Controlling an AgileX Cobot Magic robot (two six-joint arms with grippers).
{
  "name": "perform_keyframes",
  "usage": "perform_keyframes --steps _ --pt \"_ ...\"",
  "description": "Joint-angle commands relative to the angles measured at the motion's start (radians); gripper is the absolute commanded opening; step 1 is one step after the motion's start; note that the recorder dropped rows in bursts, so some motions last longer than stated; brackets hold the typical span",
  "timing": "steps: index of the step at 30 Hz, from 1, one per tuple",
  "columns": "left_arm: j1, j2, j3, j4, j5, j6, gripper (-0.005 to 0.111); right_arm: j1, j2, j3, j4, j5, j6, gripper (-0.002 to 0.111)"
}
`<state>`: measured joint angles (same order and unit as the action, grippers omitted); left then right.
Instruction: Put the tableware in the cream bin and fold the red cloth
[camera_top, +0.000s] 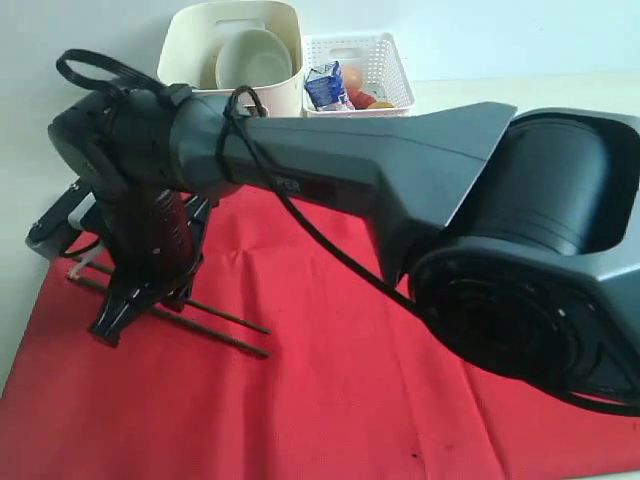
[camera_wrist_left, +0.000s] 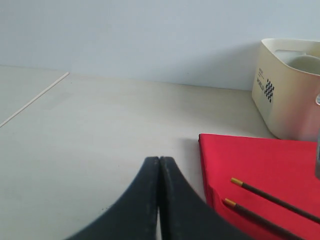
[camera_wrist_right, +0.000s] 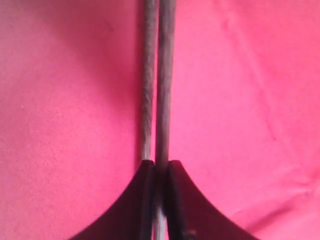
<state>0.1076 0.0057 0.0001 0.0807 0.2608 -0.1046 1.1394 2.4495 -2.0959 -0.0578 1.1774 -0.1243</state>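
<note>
Two dark wooden chopsticks (camera_top: 205, 318) lie side by side on the red cloth (camera_top: 350, 400), near its left edge. My right gripper (camera_top: 125, 310) reaches across from the right and points down onto them. In the right wrist view this gripper (camera_wrist_right: 160, 162) is shut on one chopstick (camera_wrist_right: 157, 90), which runs straight out from its jaws over the cloth (camera_wrist_right: 250, 100). My left gripper (camera_wrist_left: 159, 160) is shut on nothing above bare table, well away from the cloth and the chopsticks' gold tips (camera_wrist_left: 235, 182). The cream bin (camera_top: 190, 50) at the back holds a pale bowl (camera_top: 252, 60).
A white lattice basket (camera_top: 385, 55) with a blue milk carton (camera_top: 325, 85) and other food stands right of the cream bin (camera_wrist_left: 285, 100). The right arm's bulky body (camera_top: 530, 260) hides much of the cloth's right side. Pale tabletop (camera_wrist_left: 100, 125) stretches left of the cloth.
</note>
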Motion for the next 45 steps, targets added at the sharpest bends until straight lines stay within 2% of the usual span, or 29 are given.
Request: perform_keyframes --steps 1,6,10,19,30,43,45 --pt "-0.007 -0.002 0.000 -0.007 -0.005 -0.001 0.001 -0.020 -0.022 0.004 0.004 0.008 -0.012 0.000" --pt "-0.007 -0.002 0.000 -0.007 -0.005 -0.001 0.001 -0.036 -0.054 0.004 -0.004 0.007 -0.014 0.000" --pt "-0.007 -0.002 0.000 -0.007 -0.005 -0.001 0.001 -0.087 -0.115 0.004 -0.001 -0.060 -0.006 0.000" --pt "-0.007 -0.002 0.000 -0.007 -0.005 -0.001 0.001 -0.238 -0.216 0.004 0.009 -0.482 0.176 0.000" --pt "-0.007 -0.002 0.000 -0.007 -0.005 -0.001 0.001 -0.378 -0.152 0.004 0.047 -0.891 0.266 0.000" --pt "-0.007 -0.002 0.000 -0.007 -0.005 -0.001 0.001 -0.415 -0.096 0.004 0.081 -1.010 0.283 0.000" --pt "-0.007 -0.002 0.000 -0.007 -0.005 -0.001 0.001 -0.415 -0.071 0.004 0.076 -1.052 0.282 0.004"
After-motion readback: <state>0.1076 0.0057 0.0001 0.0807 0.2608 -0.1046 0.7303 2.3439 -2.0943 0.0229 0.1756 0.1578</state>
